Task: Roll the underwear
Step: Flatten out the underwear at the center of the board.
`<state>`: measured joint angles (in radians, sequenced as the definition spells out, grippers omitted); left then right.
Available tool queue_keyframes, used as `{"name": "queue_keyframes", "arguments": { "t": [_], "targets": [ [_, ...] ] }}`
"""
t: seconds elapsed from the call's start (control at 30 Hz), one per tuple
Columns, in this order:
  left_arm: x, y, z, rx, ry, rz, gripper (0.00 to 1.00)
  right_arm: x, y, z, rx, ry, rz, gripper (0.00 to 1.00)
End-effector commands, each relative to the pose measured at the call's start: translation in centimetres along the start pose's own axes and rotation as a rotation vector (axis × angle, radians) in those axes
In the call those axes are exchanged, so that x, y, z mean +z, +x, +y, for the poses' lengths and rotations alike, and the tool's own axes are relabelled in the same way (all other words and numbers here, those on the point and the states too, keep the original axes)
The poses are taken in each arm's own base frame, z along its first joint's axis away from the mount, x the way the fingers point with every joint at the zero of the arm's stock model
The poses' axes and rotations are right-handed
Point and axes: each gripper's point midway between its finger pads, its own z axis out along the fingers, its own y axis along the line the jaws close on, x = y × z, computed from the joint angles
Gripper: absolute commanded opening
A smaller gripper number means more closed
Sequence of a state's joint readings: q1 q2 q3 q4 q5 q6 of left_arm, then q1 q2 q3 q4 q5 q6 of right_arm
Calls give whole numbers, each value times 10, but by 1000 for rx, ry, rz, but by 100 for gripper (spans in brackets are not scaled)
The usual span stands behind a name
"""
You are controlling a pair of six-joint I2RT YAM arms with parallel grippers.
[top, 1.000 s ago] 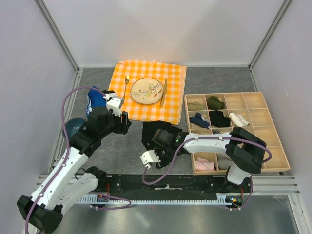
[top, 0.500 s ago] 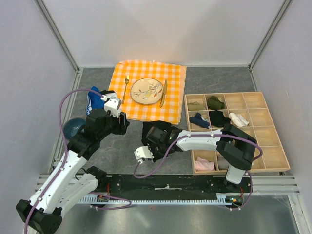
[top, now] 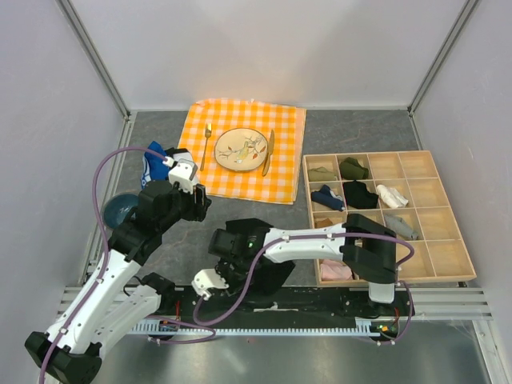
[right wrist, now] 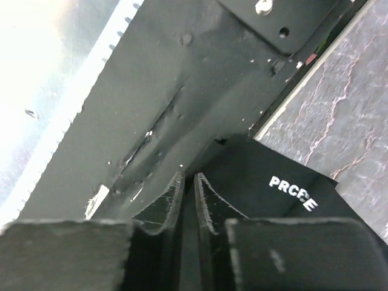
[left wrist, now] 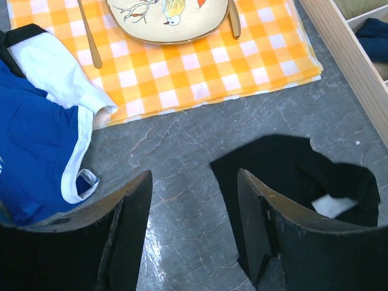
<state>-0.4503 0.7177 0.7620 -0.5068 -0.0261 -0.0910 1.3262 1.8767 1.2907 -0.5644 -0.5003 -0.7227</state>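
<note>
At the near worktop (right wrist: 339,121) edge, the underwear (right wrist: 267,209) is clamped in the right tool (right wrist: 188,179); its white lettering (right wrist: 293,193) is seen only from the right wrist. The left tool (left wrist: 194,206) is held apart.

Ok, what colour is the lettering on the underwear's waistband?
White lettering on the black underwear; it shows best in the right wrist view.

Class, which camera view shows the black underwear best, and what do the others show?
Left wrist: most of the underwear shows, dark against the grey table. Right wrist shows only a lettered corner pinched in the right end effector. In the top view the right arm hides most of it.
</note>
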Motion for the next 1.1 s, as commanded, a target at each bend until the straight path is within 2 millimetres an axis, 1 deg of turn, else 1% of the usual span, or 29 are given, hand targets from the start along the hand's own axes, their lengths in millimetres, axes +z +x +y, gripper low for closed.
{"name": "queue_keyframes", "arguments": {
  "t": [0.0, 0.03, 0.07, 0.1, 0.13, 0.17, 0.2, 0.23, 0.27, 0.3, 0.33, 0.37, 0.4, 0.43, 0.47, 0.5, 0.53, 0.6, 0.73, 0.8, 0.87, 0.9, 1.0, 1.03, 1.07],
  "targets": [
    [0, -6, 3, 34, -11, -31, 65, -2, -2, 2, 82, -89, -17, 24],
    [0, -6, 2, 34, -8, -29, 65, -10, 4, 2, 105, -110, -26, 28],
    [1, -6, 2, 34, -4, -29, 65, -18, 4, 3, 116, -127, -47, 34],
    [1, -6, 1, 34, -2, -30, 66, -26, -1, 4, 128, -154, -95, 38],
    [1, -5, 1, 34, -2, -27, 66, -47, 1, -7, 156, -120, -129, 39],
    [2, -4, 0, 33, 4, -24, 66, -58, 1, -12, 164, -104, -156, 43],
    [2, -5, -1, 33, 10, -26, 66, -68, 4, -19, 180, -84, -179, 44],
    [3, -4, -1, 33, 13, -23, 67, -89, 15, -36, 218, -21, -204, 45],
    [4, -2, -3, 32, 22, -16, 67, -98, 22, -45, 274, 16, -213, 45],
    [5, -1, -4, 32, 26, -11, 67, -103, 35, -53, 330, 52, -214, 45],
    [5, 0, -4, 30, 26, -8, 67, -118, 57, -83, 395, 183, -212, 46],
    [7, 2, -3, 31, 25, 3, 67, -122, 71, -94, 483, 241, -206, 47],
    [8, 3, -8, 31, 50, 9, 67, -121, 91, -101, 551, 290, -177, 47],
    [8, 4, -8, 31, 52, 12, 67, -132, 114, -120, 605, 383, -159, 47],
    [10, 5, -8, 31, 51, 18, 67, -134, 123, -124, 638, 398, -151, 47],
    [10, 6, -8, 31, 53, 23, 67, -130, 133, -125, 680, 395, -140, 47],
    [10, 5, -9, 31, 54, 23, 67, -132, 141, -129, 704, 411, -134, 47],
    [10, 6, -9, 31, 55, 25, 67, -129, 146, -130, 728, 406, -130, 47],
    [11, 7, -10, 29, 61, 29, 67, -119, 148, -132, 766, 385, -139, 46],
    [11, 7, -10, 29, 63, 30, 67, -113, 156, -134, 787, 386, -117, 46],
    [11, 7, -11, 29, 66, 29, 67, -111, 159, -135, 805, 387, -110, 46],
    [11, 8, -11, 29, 66, 30, 67, -107, 160, -135, 814, 376, -111, 45],
    [11, 7, -12, 29, 72, 29, 67, -104, 154, -131, 826, 332, -139, 34],
    [11, 8, -13, 29, 76, 31, 67, -104, 153, -131, 828, 326, -146, 24],
    [11, 8, -13, 29, 78, 30, 67, -104, 152, -131, 827, 322, -149, 17]
  ]
}}
